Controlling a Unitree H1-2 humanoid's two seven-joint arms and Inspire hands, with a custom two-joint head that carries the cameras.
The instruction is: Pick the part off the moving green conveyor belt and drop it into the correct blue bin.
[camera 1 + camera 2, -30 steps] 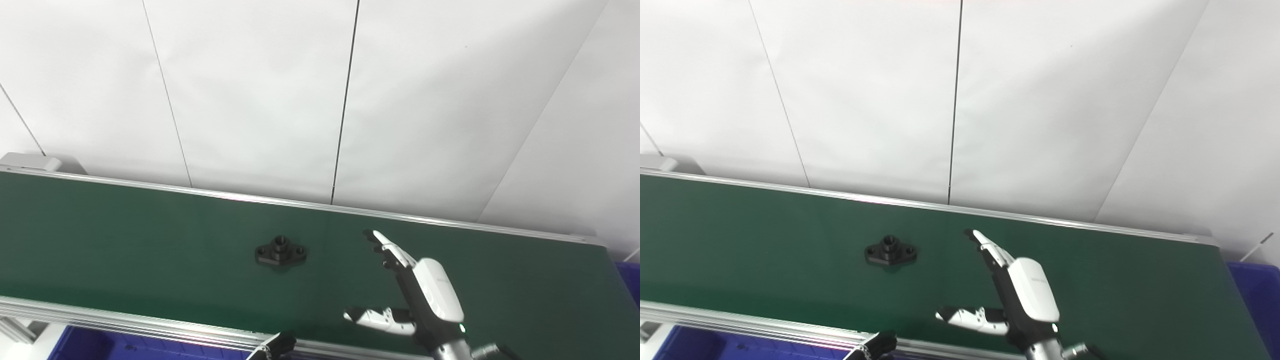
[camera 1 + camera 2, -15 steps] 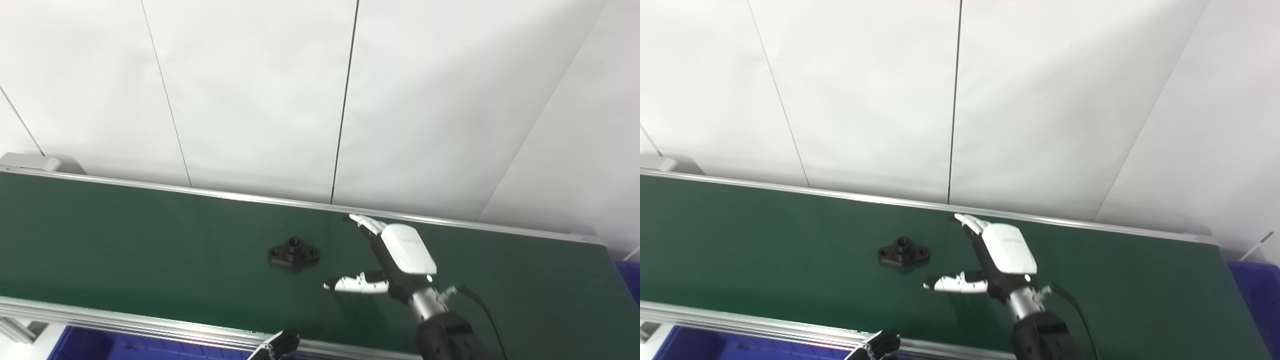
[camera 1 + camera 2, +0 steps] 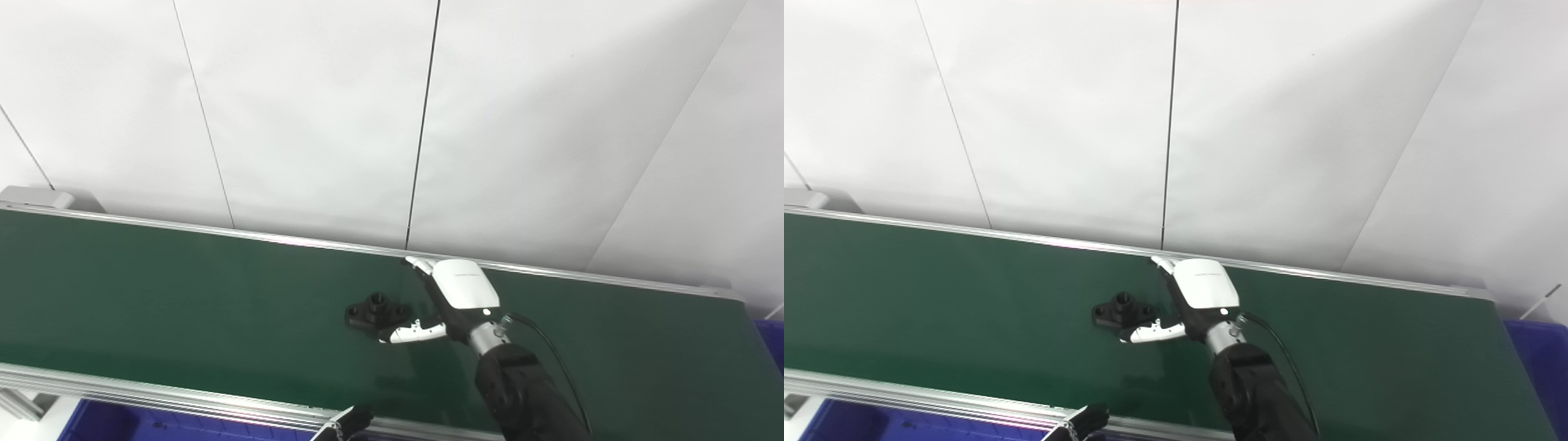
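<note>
A small black flanged part [image 3: 375, 309] with a raised hub lies flat on the green conveyor belt [image 3: 184, 294], near the middle. My right hand [image 3: 450, 297] hovers just to its right, open, with the thumb [image 3: 411, 332] reaching in below the part's right end and the fingers [image 3: 422, 265] stretched toward the belt's far rail. The hand holds nothing. Only the dark tip of my left hand [image 3: 349, 421] shows at the bottom edge, below the belt's near rail; its state is hidden.
A blue bin [image 3: 110, 422] sits under the near rail at lower left, and another blue bin [image 3: 1537, 355] shows at the belt's right end. White wall panels stand behind the far rail [image 3: 551, 272]. A grey unit [image 3: 43, 197] caps the far left.
The part has ridden rightward on the belt. My right hand has moved left and farther across the belt, from well right of the part to right beside it, thumb nearly at its flange.
</note>
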